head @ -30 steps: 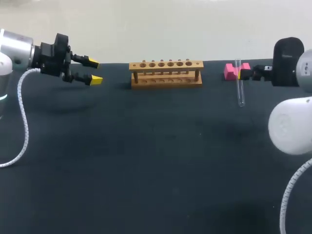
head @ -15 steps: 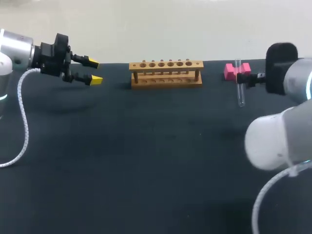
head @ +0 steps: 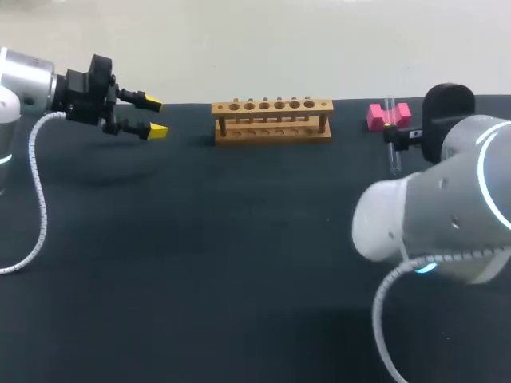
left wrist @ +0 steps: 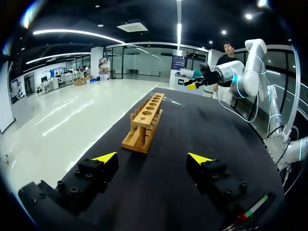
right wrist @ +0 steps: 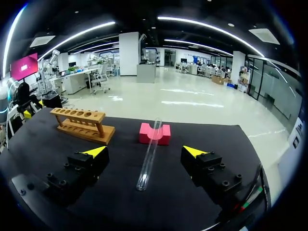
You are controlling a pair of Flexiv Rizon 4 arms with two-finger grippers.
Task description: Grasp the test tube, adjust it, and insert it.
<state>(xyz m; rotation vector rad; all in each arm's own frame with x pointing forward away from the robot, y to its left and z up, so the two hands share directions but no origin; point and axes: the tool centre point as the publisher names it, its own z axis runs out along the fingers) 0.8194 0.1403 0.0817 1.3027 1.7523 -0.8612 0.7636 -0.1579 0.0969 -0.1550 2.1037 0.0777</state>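
A clear glass test tube (head: 393, 150) lies on the black table, its far end resting in the notch of a pink block (head: 378, 116). A wooden rack (head: 271, 120) with a row of holes stands at the back middle. In the right wrist view the tube (right wrist: 150, 149) runs lengthwise under the gap of my right gripper (right wrist: 145, 150), which is open and touches nothing; the pink block (right wrist: 154, 133) and the rack (right wrist: 83, 123) lie ahead of it. My left gripper (head: 152, 116) hovers open at the back left, with the rack (left wrist: 147, 122) ahead of it.
My right arm's white elbow (head: 431, 211) bulks over the table's right side and hides part of it. A white cable (head: 36, 191) hangs from the left arm. The table's back edge runs just behind the rack and the pink block.
My right arm has swung leftward, its elbow now far into the head view, and its wrist has shifted left over the tube. The left arm has kept still.
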